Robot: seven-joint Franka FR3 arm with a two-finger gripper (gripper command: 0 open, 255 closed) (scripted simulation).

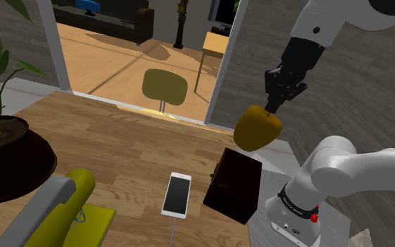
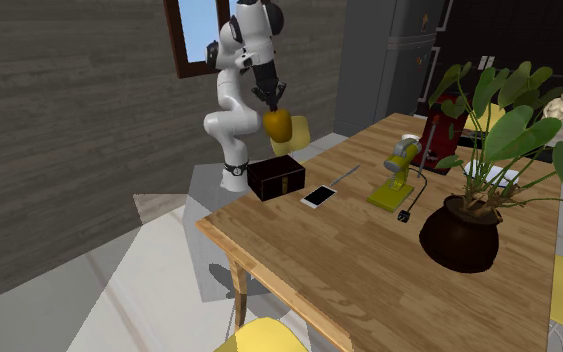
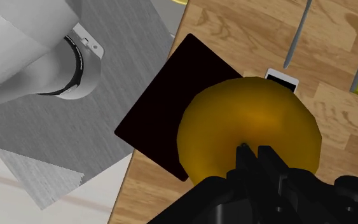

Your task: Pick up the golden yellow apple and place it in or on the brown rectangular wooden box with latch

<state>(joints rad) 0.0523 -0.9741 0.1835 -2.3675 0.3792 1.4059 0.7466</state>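
The golden yellow apple (image 1: pixel 257 127) hangs in the air from my black gripper (image 1: pixel 273 105), whose fingers are shut on its top. It also shows as the apple (image 2: pixel 278 123) under the gripper (image 2: pixel 270 104), and as the apple (image 3: pixel 248 127) right in front of the gripper (image 3: pixel 255 153). Below it on the table corner sits the dark brown box (image 1: pixel 233 184), lid closed. The box (image 2: pixel 274 177) has a small latch on its front. From the hand, the box (image 3: pixel 165 114) lies partly under the apple.
A white phone (image 1: pixel 177 194) lies beside the box. A yellow and grey appliance (image 1: pixel 55 210) and a potted plant (image 1: pixel 3 144) stand toward the shoulder view's left. My stand (image 1: pixel 290 221) adjoins the table edge near the box.
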